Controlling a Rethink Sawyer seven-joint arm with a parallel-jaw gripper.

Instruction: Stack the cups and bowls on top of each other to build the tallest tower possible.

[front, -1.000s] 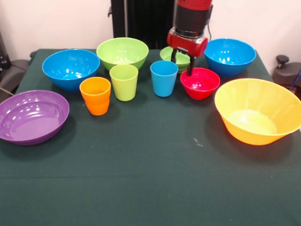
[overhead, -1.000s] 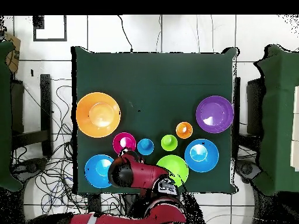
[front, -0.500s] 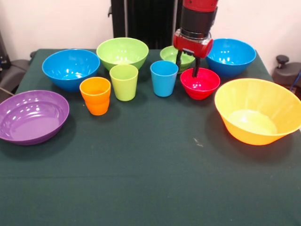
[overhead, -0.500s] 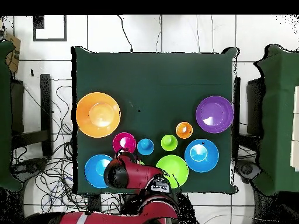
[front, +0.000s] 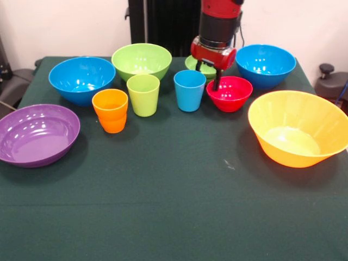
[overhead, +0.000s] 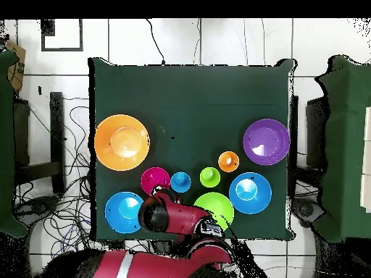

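Note:
The small red bowl (front: 231, 95) (overhead: 155, 179) sits right of the blue cup (front: 189, 90) (overhead: 180, 182). My gripper (front: 209, 74) stands open over the red bowl's left rim. One fingertip (front: 217, 84) dips just inside that rim, the other is by the small green bowl (front: 205, 66) behind. The lime green cup (front: 143, 94) (overhead: 209, 177) and the orange cup (front: 110, 110) (overhead: 228, 161) stand in a row to the left. The big yellow-orange bowl (front: 296, 130) (overhead: 122, 142) is at the right. In the overhead view the arm hides the gripper. Nothing is stacked.
A large green bowl (front: 142, 60) (overhead: 217, 206) and two blue bowls (front: 81, 79) (front: 266, 64) line the far side. The wide purple bowl (front: 37, 134) (overhead: 266, 141) lies at the left edge. Dark green cloth (front: 174, 190) covers the table.
The gripper has shifted left and its fingertip now sits at the red bowl's left rim. The red bowl has edged slightly left and back. The other bowls and cups stayed put.

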